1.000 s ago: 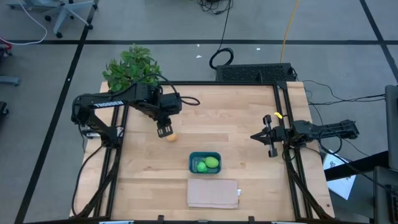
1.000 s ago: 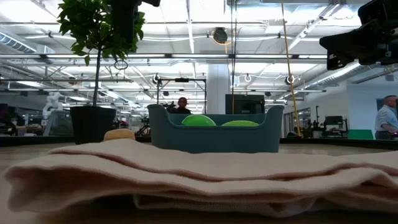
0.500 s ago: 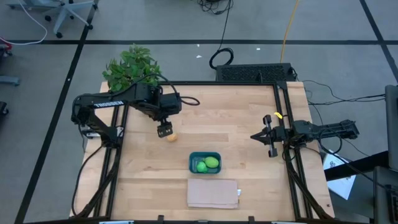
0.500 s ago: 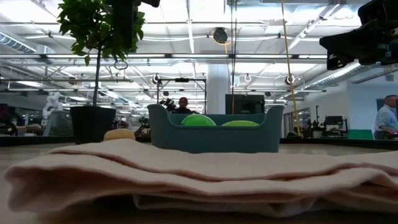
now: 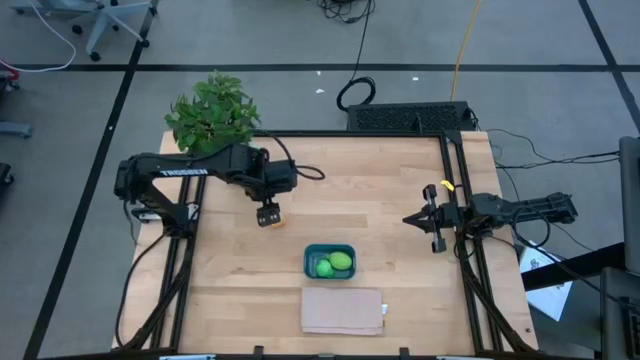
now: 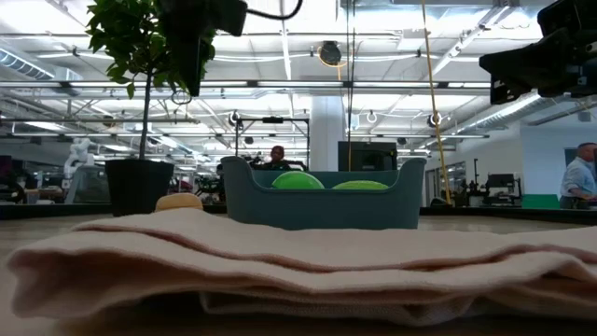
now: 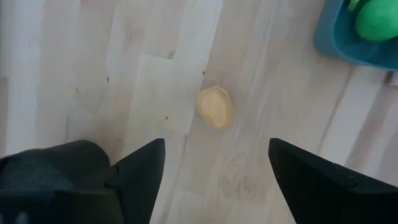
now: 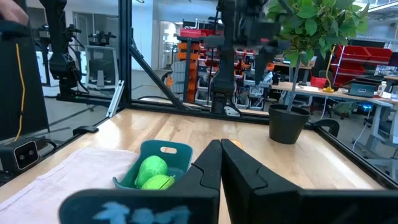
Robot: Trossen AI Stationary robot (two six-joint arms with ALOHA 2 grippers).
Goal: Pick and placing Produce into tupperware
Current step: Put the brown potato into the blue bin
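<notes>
The orange-tan produce (image 7: 216, 107) lies on the wooden table, and my left gripper (image 7: 214, 177) hangs above it, open and pointing down. One finger stands on either side of the produce, clear of it. In the high view that gripper (image 5: 267, 214) covers the produce. The teal tupperware (image 5: 329, 262) stands near the table's middle with two green produce items (image 5: 324, 267) (image 5: 341, 261) inside. My right gripper (image 5: 410, 219) waits shut at the table's right edge, pointing level.
A folded beige cloth (image 5: 343, 310) lies in front of the tupperware near the table's front edge. A potted plant (image 5: 212, 112) stands at the far left corner, just behind my left arm. Bare wood lies between the tupperware and my right gripper.
My left gripper has come down toward the orange-tan produce and now covers it in the high view. The produce, the tupperware and my right arm have stayed where they were.
</notes>
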